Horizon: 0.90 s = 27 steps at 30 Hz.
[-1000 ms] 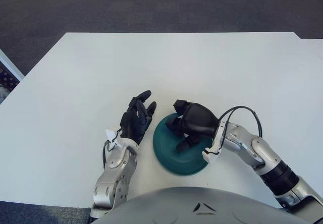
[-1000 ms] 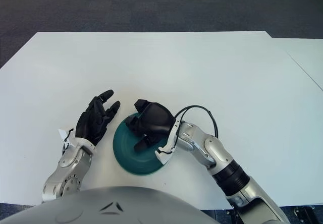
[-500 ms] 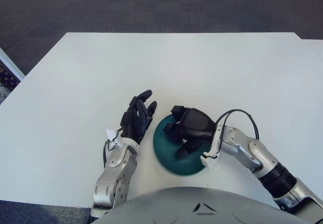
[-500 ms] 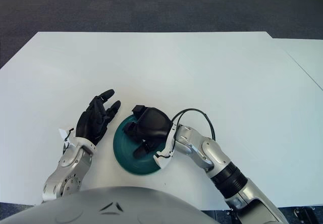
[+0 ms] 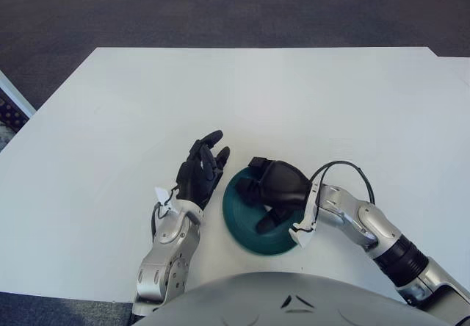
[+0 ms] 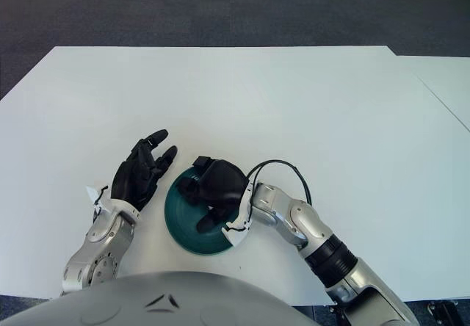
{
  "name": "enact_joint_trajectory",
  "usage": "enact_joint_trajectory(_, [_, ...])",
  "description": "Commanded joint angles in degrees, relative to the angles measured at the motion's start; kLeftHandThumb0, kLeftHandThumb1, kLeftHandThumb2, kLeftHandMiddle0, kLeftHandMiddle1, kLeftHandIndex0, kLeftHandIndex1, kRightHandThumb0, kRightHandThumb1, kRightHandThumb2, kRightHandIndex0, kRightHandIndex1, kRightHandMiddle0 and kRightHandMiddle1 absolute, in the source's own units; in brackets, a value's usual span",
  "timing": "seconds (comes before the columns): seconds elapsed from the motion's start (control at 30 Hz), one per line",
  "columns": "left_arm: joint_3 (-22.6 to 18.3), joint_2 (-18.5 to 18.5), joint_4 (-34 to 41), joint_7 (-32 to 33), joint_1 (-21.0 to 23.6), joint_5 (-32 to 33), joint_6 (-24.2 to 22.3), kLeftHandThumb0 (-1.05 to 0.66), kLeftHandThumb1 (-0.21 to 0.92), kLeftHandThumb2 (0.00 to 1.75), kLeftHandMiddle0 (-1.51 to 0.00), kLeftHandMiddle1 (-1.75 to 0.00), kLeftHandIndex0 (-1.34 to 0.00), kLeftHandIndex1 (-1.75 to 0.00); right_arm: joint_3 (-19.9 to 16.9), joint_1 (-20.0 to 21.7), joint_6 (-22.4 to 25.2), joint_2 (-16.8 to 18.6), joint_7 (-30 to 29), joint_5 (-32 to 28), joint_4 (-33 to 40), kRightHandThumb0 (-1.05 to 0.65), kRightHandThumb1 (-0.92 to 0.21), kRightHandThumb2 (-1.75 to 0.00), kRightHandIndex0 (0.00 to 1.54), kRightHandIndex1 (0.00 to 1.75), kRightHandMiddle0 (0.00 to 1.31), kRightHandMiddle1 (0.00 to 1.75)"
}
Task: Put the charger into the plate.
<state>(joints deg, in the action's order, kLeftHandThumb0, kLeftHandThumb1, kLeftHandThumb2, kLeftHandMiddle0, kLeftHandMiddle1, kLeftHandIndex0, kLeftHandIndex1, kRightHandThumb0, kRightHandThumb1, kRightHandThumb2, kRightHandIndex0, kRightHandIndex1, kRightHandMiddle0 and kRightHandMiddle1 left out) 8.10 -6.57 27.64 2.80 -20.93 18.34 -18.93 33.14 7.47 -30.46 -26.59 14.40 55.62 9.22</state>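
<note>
White worktop (image 5: 294,98) is filling most of the scene, with dark carpet (image 5: 220,6) lying beyond its far edge.

Item 1, right hand (image 5: 277,191): it is hovering over the teal plate (image 5: 242,227), having shifted slightly nearer and leftward over the last second, so that it is now covering more of the plate's middle. The wrist is angling in from the right, with a black cable (image 5: 345,169) looping above the forearm. The dark fingers (image 5: 266,222) are curling downward into the plate; whether they are gripping anything cannot be told.

Item 2, charger: it is not showing plainly in either view. It is lying mostly hidden beneath the right hand over the plate, and only a small white bit of it is showing against the dark hand.

Item 3, plate: it is sitting near the worktop's near edge, in the same place as a second ago, with its far right portion concealed by the hand.

Item 4, left hand (image 5: 200,172): it is showing just left of the plate, unchanged in position, fingers loosely extended toward the far side and holding nothing.

Item 5, robot torso (image 5: 294,300): it is cutting off the near edge of both views.
</note>
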Motion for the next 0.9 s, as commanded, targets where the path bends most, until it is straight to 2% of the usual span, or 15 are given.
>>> enact_joint_trajectory(0.0, [0.01,-0.34,0.09,-0.22,0.54,0.29,-0.43,-0.87,0.92,0.93,-0.56,-0.02,-0.25,-0.8,-0.4,1.36,0.38,-0.93,2.54,-1.01,0.68,-0.92,-0.92,-0.99,0.26,0.47,0.01,0.73])
enact_joint_trajectory(0.03, [-0.11,-0.27,0.01,-0.23,0.66,0.32,-0.49,-0.87,0.92,0.93,-0.57,-0.02,-0.25,-0.8,-0.48,1.44,0.33,-0.97,2.74,-1.27,0.69,-0.94,-0.92,-1.01,0.28,0.32,0.0,0.64])
enact_joint_trajectory(0.13, [-0.83,0.13,-0.65,-0.29,1.49,0.31,-0.38,-0.87,0.92,0.94,-0.54,-0.01,-0.21,-0.78,-0.82,1.39,0.3,-1.17,3.06,-1.93,0.77,-0.99,-0.92,-1.05,0.2,0.11,0.0,0.34])
enact_joint_trajectory(0.27, [-2.27,0.12,-1.69,0.25,2.76,-0.18,0.56,-0.87,0.92,0.94,-0.51,0.0,-0.18,-0.75,-2.04,-1.12,-1.69,-2.99,0.16,-3.13,0.4,-1.03,-0.92,-1.06,0.07,0.03,0.0,0.1])
enact_joint_trajectory(0.53, [-3.78,0.17,-1.86,1.53,4.26,-2.94,2.05,-0.93,0.92,0.94,-0.45,0.0,-0.1,-0.7,-2.83,-1.91,-3.74,-3.33,-0.02,-6.91,1.17,-1.05,-0.92,-1.02,0.0,0.0,0.0,0.0])
enact_joint_trajectory(0.87, [-5.56,-0.31,-1.7,2.51,4.88,-1.8,-0.08,-0.96,0.92,0.96,-0.33,0.0,-0.01,-0.6,-3.92,-0.79,-4.59,-4.62,3.33,-9.73,3.75,-1.05,-0.92,-0.98,0.0,0.0,0.0,0.0])
